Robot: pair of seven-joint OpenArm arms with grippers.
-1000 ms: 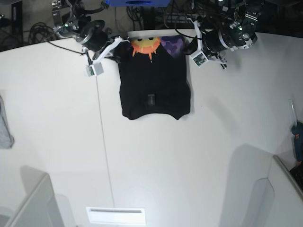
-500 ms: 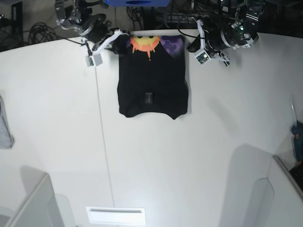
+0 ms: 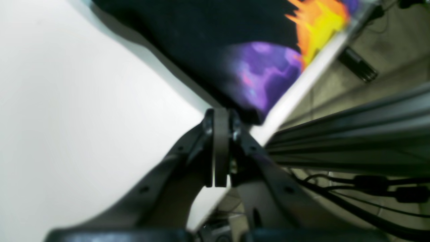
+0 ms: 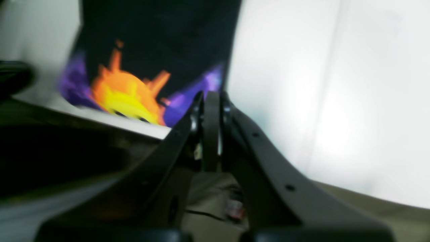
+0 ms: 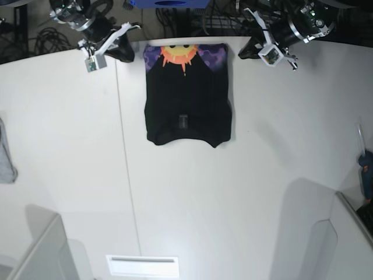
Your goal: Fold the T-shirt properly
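The large black cloth T-shirt lay folded narrow and crosswise. My left gripper and right gripper were closed, empty.

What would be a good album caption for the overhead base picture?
Folded black cloth T-shirt, sun print showing, lies on the white table; both arms' fingers shut, clear of it.

The T-shirt is black, printed at its far edge with an orange and yellow sun face flanked by purple patches. The table is white. A grey cloth lies at its edge.
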